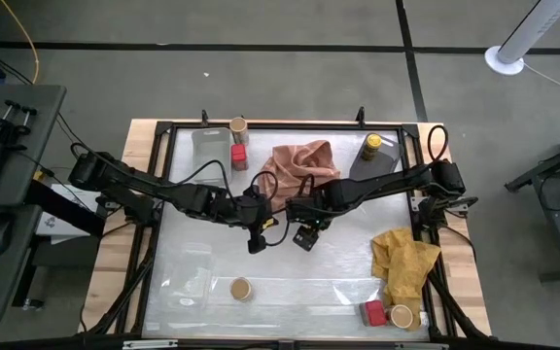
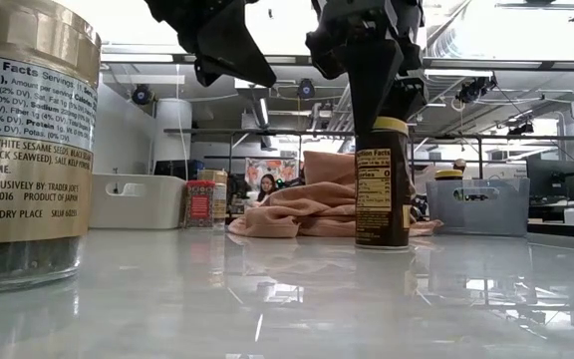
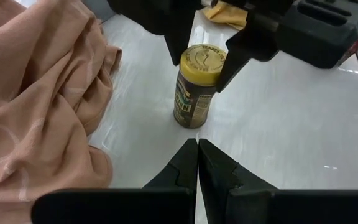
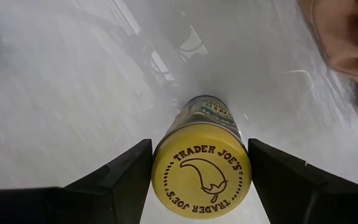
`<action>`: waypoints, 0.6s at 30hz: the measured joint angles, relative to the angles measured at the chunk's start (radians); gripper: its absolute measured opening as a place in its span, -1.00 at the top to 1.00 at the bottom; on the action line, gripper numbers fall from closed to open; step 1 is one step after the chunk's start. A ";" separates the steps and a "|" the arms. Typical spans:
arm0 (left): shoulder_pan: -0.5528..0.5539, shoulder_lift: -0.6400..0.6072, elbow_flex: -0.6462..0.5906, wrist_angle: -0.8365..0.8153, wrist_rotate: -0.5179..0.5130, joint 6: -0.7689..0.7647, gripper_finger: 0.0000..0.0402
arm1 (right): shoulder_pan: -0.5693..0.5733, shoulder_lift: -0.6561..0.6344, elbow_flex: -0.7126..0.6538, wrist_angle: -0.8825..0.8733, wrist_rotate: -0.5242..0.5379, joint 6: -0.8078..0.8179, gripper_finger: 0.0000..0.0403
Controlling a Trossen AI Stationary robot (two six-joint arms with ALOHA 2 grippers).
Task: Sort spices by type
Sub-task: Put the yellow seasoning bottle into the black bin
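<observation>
A dark jar with a yellow lid (image 3: pixel 194 87) stands upright on the white table, in its middle. My right gripper (image 3: pixel 202 59) comes down over it, shut on the lid. My left gripper (image 3: pixel 197 146) hovers shut just left of the jar, touching nothing. A tan-lidded jar (image 1: pixel 238 126) and a red box (image 1: pixel 238 156) sit at the far left. Another yellow-lidded jar (image 1: pixel 371 146) stands in the grey tray (image 1: pixel 387 165). A tan-lidded jar (image 1: pixel 241 289) stands near the front edge. A red box (image 1: pixel 374 313) and a tan-lidded jar (image 1: pixel 402 316) sit at the near right corner. My right gripper pinches the jar's yellow lid (image 4: pixel 201 177) between its two fingers (image 4: pixel 129 171), one on each side of the rim. The fingers come from above, pointing down. The jar stays upright, with its base (image 2: pixel 382 242) on the table.
A pink cloth (image 1: pixel 299 165) lies bunched just beyond the grippers. A yellow cloth (image 1: pixel 403 262) lies at the right. A clear tray (image 1: pixel 212 146) is at the far left. Black frame rails (image 1: pixel 163 194) border the table. Bare white surface lies toward the near edge.
</observation>
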 joint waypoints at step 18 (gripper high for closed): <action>0.003 0.236 0.000 0.397 0.069 0.105 1.00 | 0.000 0.000 -0.001 0.003 -0.005 -0.006 -0.24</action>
